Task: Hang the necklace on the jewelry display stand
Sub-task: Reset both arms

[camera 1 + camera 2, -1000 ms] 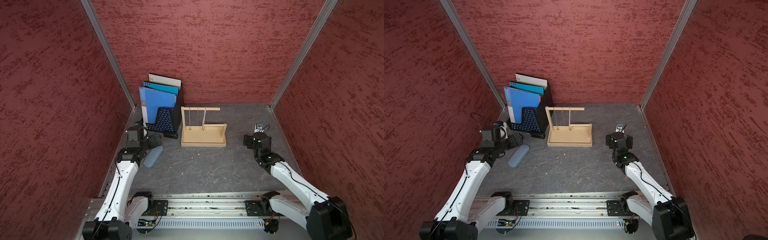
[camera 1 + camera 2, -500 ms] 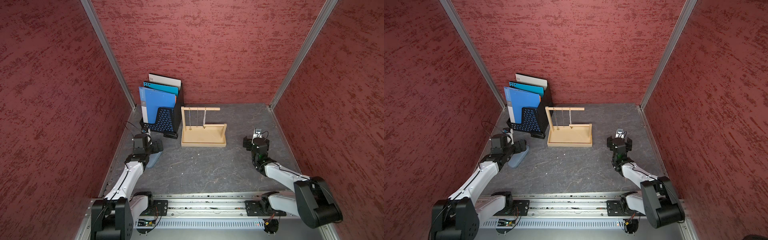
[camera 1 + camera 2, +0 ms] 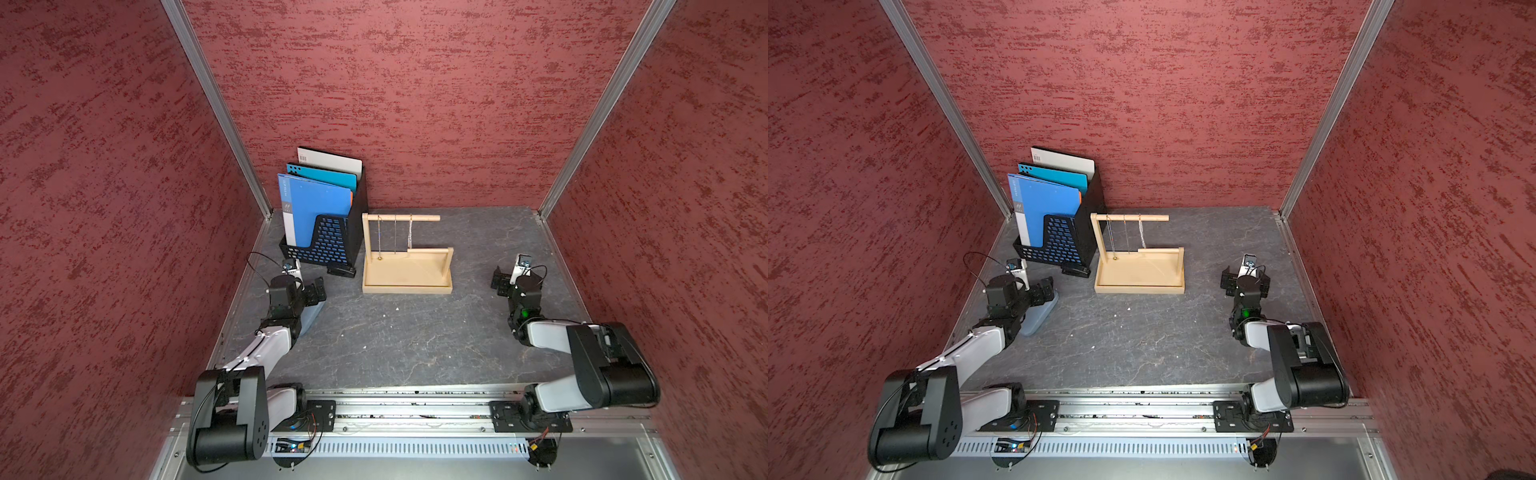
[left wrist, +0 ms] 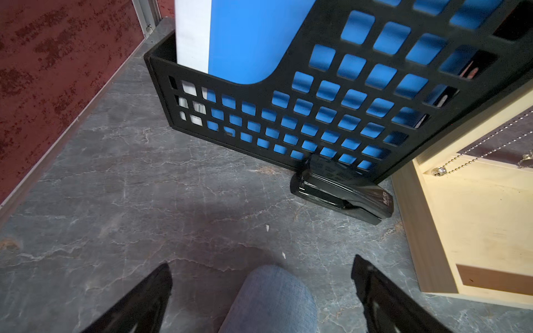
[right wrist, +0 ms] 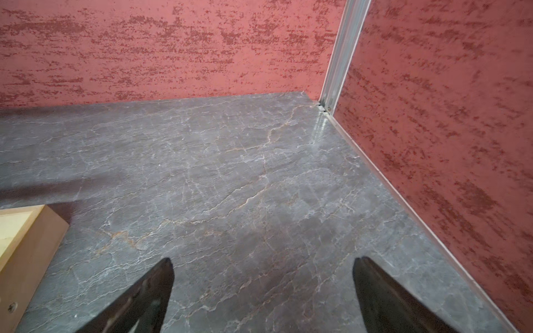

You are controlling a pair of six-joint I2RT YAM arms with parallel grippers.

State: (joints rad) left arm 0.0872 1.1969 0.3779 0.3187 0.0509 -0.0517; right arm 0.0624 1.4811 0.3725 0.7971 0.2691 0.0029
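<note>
Grey tabletop [image 3: 415, 340]: left gripper [image 4: 261, 268] and right gripper [image 5: 264, 262], agape, have settled lower.

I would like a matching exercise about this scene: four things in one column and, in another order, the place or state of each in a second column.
Things
1. jewelry display stand
2. stapler
3. blue-grey case
4. right end effector

Places or states
A. open, above bare table
B. against the foot of the black file rack
C. seen between the open fingers of the left end effector
D. three chains hang from its crossbar

Pairs: 1-D, 2-B, 3-C, 4-A
</note>
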